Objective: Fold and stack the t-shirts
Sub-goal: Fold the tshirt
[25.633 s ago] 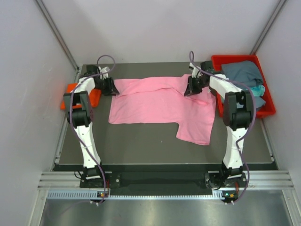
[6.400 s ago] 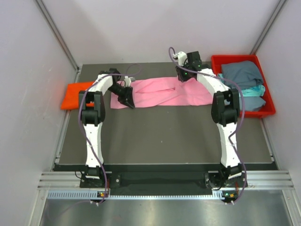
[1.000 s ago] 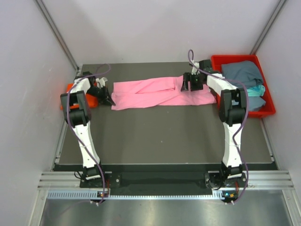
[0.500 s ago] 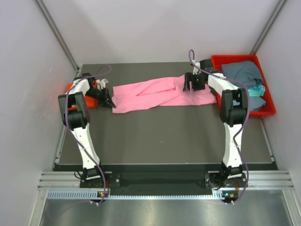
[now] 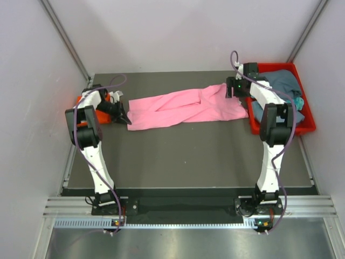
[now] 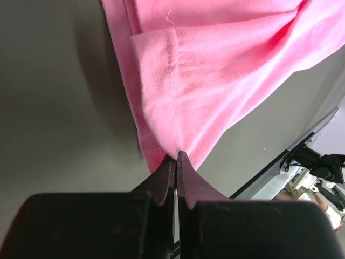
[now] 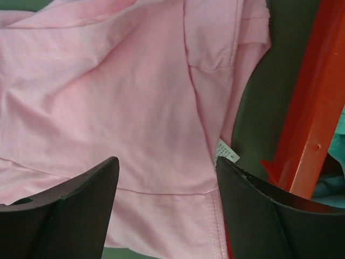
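While the left tool (image 6: 177, 157) pinches one end of the pink t-shirt (image 5: 183, 108), banded across the bench (image 5: 183, 156), the right tool (image 7: 167, 164) hangs spread above the other end. Folding in half seems next: the right tool must grip first.

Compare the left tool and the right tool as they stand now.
The left tool is shut, pinching an edge of the pink t-shirt. The right tool is open and grips nothing. The left tool sits at the shirt's left end, while the right tool is over its right end, beside the red tray. Both are at the same pink t-shirt, one at each end.
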{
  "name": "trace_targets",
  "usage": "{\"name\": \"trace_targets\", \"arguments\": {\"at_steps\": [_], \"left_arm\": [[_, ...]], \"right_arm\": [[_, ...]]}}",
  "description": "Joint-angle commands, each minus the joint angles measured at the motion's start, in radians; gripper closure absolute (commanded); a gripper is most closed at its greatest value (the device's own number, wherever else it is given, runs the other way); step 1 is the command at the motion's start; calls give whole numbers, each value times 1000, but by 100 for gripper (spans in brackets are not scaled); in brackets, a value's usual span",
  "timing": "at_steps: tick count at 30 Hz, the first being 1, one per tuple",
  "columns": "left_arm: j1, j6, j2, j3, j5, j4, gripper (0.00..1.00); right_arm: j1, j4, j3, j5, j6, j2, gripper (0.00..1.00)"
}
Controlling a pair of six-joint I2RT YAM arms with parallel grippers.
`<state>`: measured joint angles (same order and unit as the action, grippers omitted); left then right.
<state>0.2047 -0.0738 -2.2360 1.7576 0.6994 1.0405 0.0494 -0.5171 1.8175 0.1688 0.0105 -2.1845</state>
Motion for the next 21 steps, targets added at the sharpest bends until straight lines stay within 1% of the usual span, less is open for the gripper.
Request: {"name": "trace_targets", "arguments": {"at_steps": [1,8,9,14,15,18,19,20,21], "left_arm": [[15,-34,79,6,17,41,100],[41,-49,122,-43,2,55,100],[42,-52,131,-46,-1,56,100],[45,-64,162,-75,5,67,100],[45,-64,167,-81,8,67,100],[44,-70,180,-99,6,70,100],[45,-73,184,-107,6,70,100],[44,-73,188,-122,6,69,100],[44,-73,194,-130,6,67,100]], "right_arm": [[4,11,25,-46,26,-21,27],[7,19,66,-84,9,-73,34],[7,19,75,-92,6,-77,37],[7,28,101,-103,8,-100,39],[9,29,106,-107,8,-106,43],[10,28,128,-120,9,-118,48],[9,28,135,-120,11,-120,51],[12,28,149,-120,16,-126,55],[12,28,155,-120,16,-133,64]]}}
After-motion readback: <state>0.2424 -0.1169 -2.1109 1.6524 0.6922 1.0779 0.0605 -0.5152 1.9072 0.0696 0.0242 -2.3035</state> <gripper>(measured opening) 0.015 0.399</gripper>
